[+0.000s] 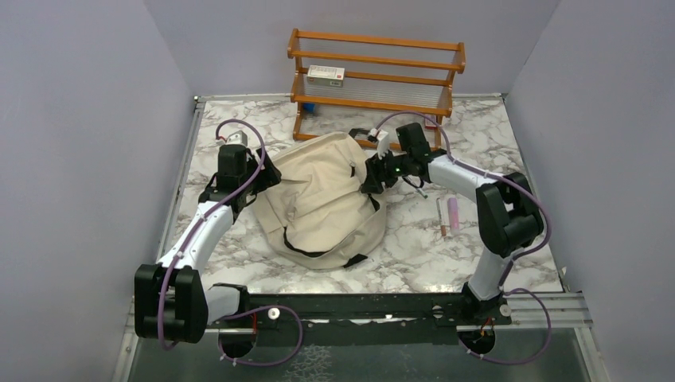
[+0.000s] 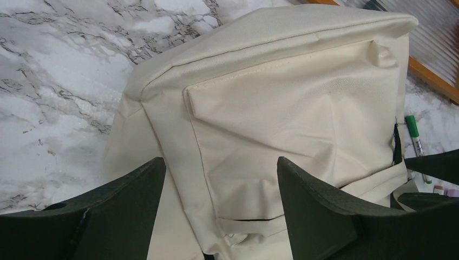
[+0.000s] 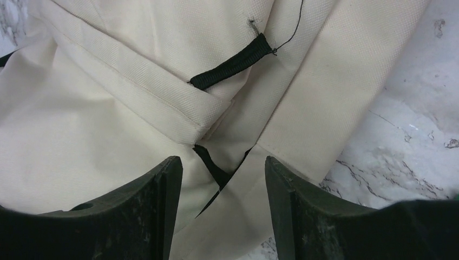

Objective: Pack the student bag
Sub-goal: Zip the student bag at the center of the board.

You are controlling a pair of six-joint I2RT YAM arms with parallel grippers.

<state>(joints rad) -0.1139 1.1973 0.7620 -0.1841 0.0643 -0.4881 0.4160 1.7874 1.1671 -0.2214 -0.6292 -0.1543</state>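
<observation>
The student bag [image 1: 322, 199] is laid on a marble table [image 1: 430, 263], a wooden rack [image 1: 374, 40] just behind it. The left gripper [image 2: 222, 168] is held spread at the bag's left flank and the right gripper [image 3: 223, 162] spread above a black webbing loop [image 3: 230, 67] at its right edge, probably so the bag can be steadied and opened. The bag is cream canvas, slumped and creased, with black straps.

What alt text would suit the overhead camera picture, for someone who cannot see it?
A cream backpack lies on a marble table between two robot arms, the left gripper and right gripper at its sides. A wooden rack stands behind.
</observation>
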